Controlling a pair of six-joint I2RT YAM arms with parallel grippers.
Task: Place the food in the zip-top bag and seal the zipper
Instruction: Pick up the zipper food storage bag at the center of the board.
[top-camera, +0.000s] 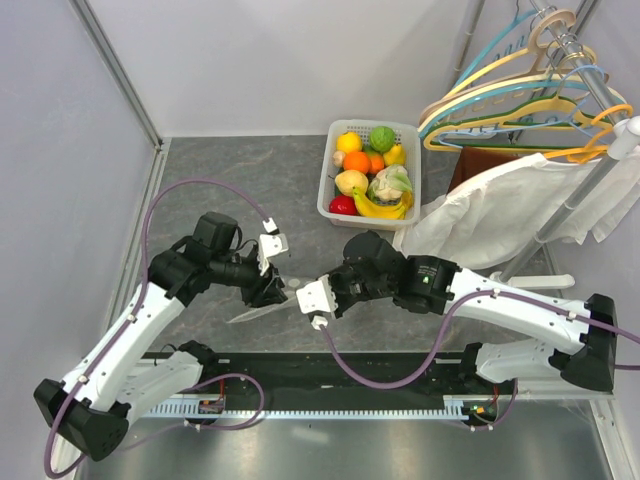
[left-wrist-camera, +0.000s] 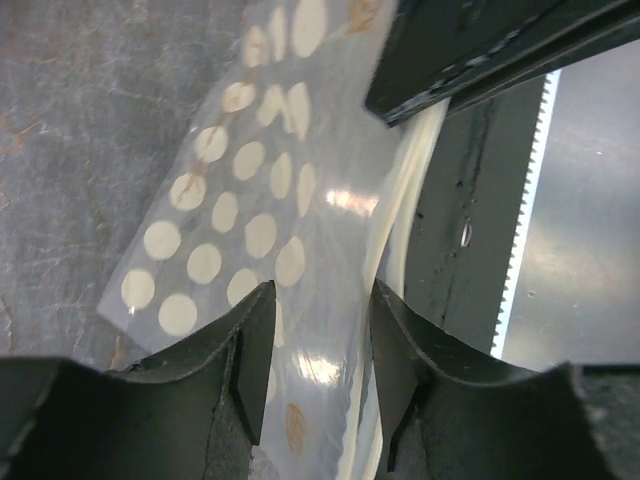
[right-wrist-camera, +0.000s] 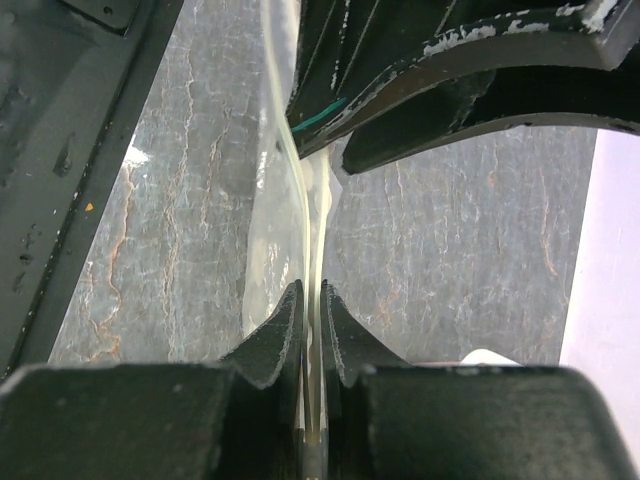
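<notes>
The food (top-camera: 368, 165) lies piled in a white slotted basket (top-camera: 326, 190) at the back of the table: toy fruits and vegetables, among them a banana. The clear dotted zip-top bag (top-camera: 255, 313) (left-wrist-camera: 240, 200) hangs between both grippers near the front edge. My right gripper (top-camera: 312, 300) (right-wrist-camera: 312, 300) is shut on the bag's pale zipper edge (right-wrist-camera: 318, 215) (left-wrist-camera: 400, 230). My left gripper (top-camera: 277, 292) (left-wrist-camera: 318, 310) is open, and its fingers straddle the same edge without pinching it. I cannot see a slider tab.
A white cloth garment (top-camera: 500, 205) and coloured hangers (top-camera: 520, 100) hang on a rack at the right. A black strip (top-camera: 350, 370) runs along the table's near edge, just in front of the bag. The left wall is close to the left arm.
</notes>
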